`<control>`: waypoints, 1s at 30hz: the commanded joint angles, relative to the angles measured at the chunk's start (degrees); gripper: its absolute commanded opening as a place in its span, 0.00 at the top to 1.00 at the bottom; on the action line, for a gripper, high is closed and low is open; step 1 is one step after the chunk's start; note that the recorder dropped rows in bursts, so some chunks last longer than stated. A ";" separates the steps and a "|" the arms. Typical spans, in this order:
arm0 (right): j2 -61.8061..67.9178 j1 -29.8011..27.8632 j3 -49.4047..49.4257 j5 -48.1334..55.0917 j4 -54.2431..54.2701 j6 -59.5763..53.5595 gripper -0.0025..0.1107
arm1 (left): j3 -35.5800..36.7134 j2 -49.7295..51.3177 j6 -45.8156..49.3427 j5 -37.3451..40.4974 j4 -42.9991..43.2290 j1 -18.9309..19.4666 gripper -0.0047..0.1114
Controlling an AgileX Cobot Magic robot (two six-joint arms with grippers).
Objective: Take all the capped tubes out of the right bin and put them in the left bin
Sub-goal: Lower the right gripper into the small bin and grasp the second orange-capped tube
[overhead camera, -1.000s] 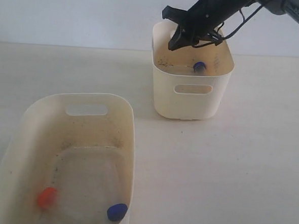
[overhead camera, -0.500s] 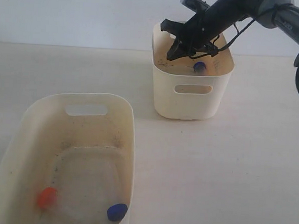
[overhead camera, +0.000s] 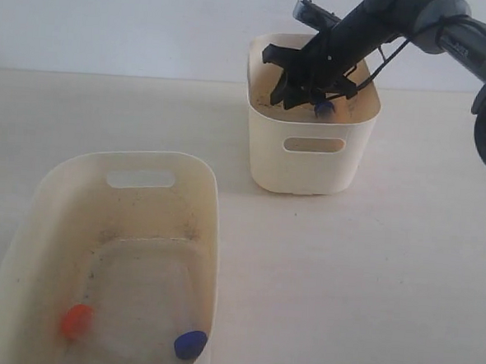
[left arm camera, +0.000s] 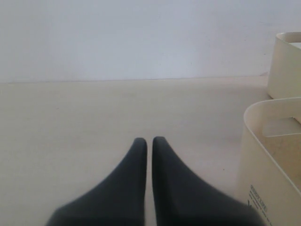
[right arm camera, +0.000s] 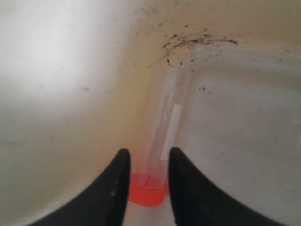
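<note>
Right gripper [overhead camera: 302,91] reaching down inside right bin [overhead camera: 309,161] at far right, fingers [right arm camera: 113,188] apart at orange-capped tube [right arm camera: 162,136] near its cap, lying on bin floor by speckled wall; contact unclear, cannot tell if gripping

Blue-capped tube [overhead camera: 323,108] lying in same bin, just beside gripper

Left bin [overhead camera: 186,174] sitting near left, holding orange cap [overhead camera: 76,320] and blue cap [overhead camera: 189,343] at near end

Left gripper [left arm camera: 146,143] hanging over bare table [left arm camera: 70,117], fingers pressed together, holding nothing

open table [overhead camera: 370,264] between bins, tube [right arm camera: 162,136] against wall [right arm camera: 70,117]
</note>
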 commanded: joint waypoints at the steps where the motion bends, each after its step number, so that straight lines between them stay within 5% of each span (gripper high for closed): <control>1: 0.10 0.95 -0.37 -0.67 -1.08 2.07 0.28 | -0.16 -0.19 -0.48 -0.09 0.10 0.06 0.92; 3: 0.10 1.23 -0.37 -0.80 -1.25 2.33 0.14 | -0.16 -0.19 -0.48 -0.09 0.10 0.06 0.92; 6: 0.10 1.80 -0.37 -1.02 -1.41 2.33 0.06 | -0.16 -0.19 -0.48 -0.09 0.10 0.06 0.92; 30: 0.67 2.30 -0.37 1.62 -0.24 2.41 0.06 | -0.16 -0.19 -0.48 -0.09 0.10 0.06 0.92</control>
